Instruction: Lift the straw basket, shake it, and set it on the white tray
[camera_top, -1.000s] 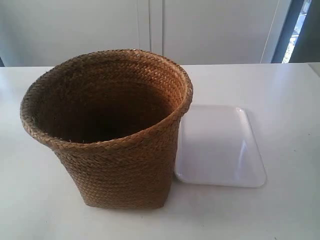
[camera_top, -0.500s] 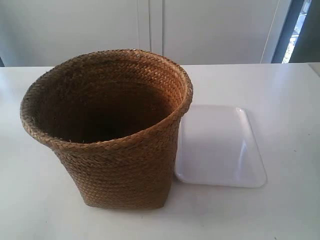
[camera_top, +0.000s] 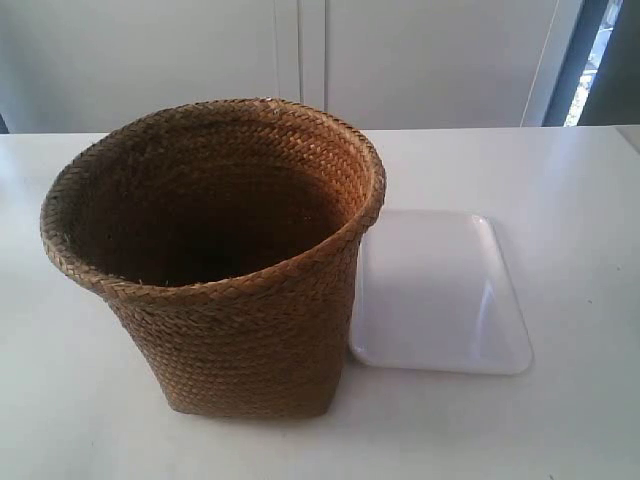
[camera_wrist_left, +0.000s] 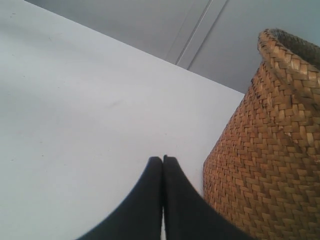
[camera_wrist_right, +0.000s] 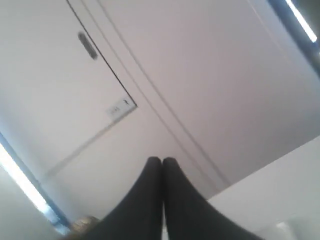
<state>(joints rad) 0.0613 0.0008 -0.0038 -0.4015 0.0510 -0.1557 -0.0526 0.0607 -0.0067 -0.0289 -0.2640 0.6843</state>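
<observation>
The straw basket (camera_top: 240, 300) stands upright on the white table, its dark inside facing up. Right beside it lies the white tray (camera_top: 440, 295), flat, with its near corner touching or almost touching the basket's side. No arm shows in the exterior view. In the left wrist view my left gripper (camera_wrist_left: 162, 159) is shut with nothing in it, low over the table, and the basket's woven wall (camera_wrist_left: 265, 150) rises close beside it. My right gripper (camera_wrist_right: 162, 160) is shut and empty too, pointing at the wall; a brown bit of the basket rim (camera_wrist_right: 82, 222) shows at the frame's edge.
The white table (camera_top: 560, 180) runs back to a pale wall with a door seam (camera_top: 300, 50). A dark window strip (camera_top: 590, 50) stands at the exterior view's far right. A door panel with a handle (camera_wrist_right: 87, 45) fills the right wrist view.
</observation>
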